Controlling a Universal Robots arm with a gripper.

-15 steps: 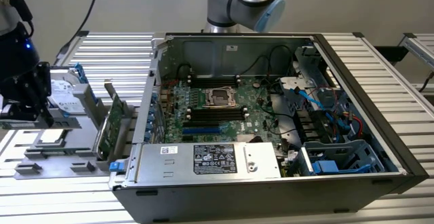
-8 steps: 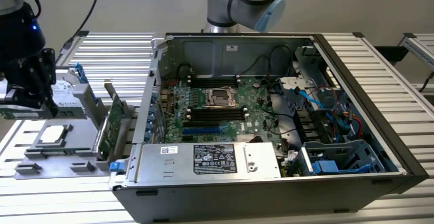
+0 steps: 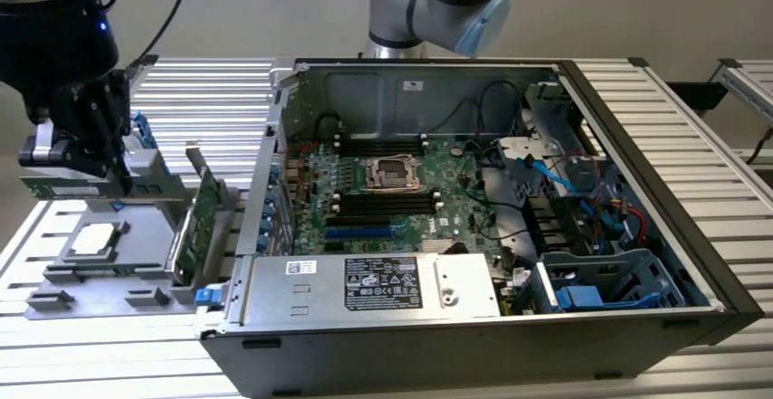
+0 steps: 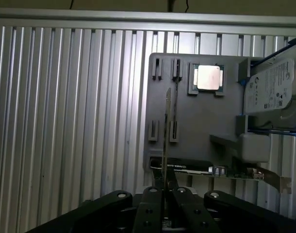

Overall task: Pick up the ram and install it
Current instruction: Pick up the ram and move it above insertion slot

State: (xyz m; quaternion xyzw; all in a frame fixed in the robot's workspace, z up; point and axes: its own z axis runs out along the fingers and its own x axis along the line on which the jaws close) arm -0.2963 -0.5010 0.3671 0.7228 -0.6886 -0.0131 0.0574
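My gripper (image 4: 165, 189) is clamped nearly closed on the ram (image 4: 167, 131), held edge-on over the grey tray (image 4: 201, 116), on the exterior view's left of the open computer case (image 3: 676, 236). I judge this carry needs the stick kept square in the jaws and clear of the tray's posts. Farther off, I can't read the labels on the hard drive (image 4: 271, 87) or the power supply (image 3: 386, 283).

Dim, cool light — pale glare streaks the ribbed table (image 4: 65, 121).

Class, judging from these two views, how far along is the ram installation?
Done: the jaws of the gripper are shut on the ram, seen edge-on, apparently lifted off the grey holder. In hand: the ram hangs above the holder, beside the open computer case. Left: seating it; the motherboard's memory slots look empty.
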